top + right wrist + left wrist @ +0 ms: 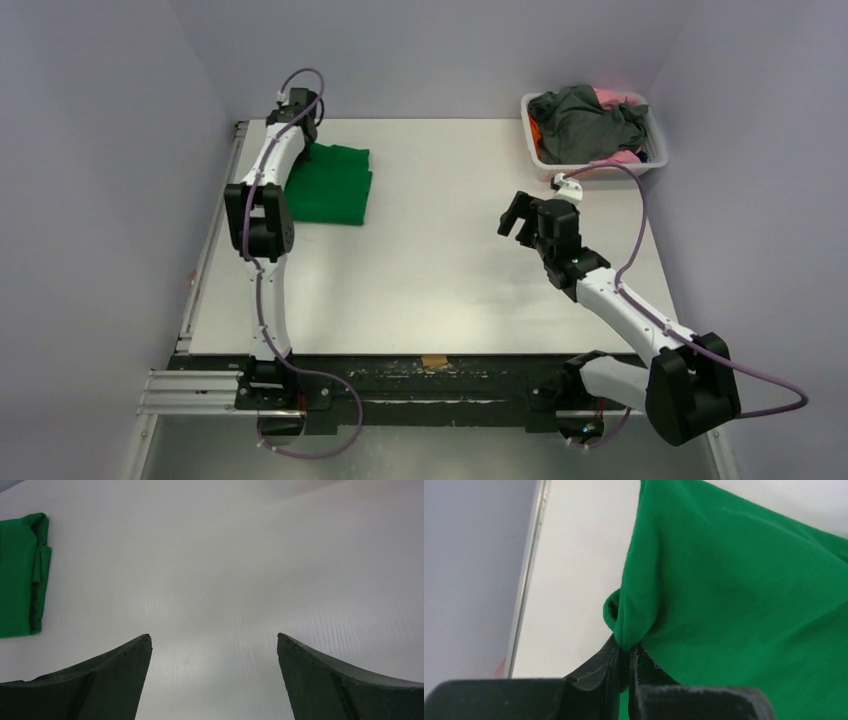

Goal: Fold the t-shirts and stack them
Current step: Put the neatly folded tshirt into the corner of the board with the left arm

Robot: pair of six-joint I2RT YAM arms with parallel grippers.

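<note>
The left arm (262, 190) is reaching extended to the far-left corner of the counter (450, 270), its left gripper (624, 652) clenched on a bunched knit edge of the 1 folded green t-shirt (338, 185) there. The right arm (625, 300) is hovering bent over bare matte counter, its right gripper (214, 640) splayed wide and empty. 1 white plastic basket (657, 135) at far right is holding a crumpled dark grey t-shirt (590, 122) over pink fabric (612, 97) and orange fabric (535, 128).

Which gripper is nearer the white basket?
Right. The right gripper hangs open near the basket; the left gripper is across the table, shut on the green t-shirt.
</note>
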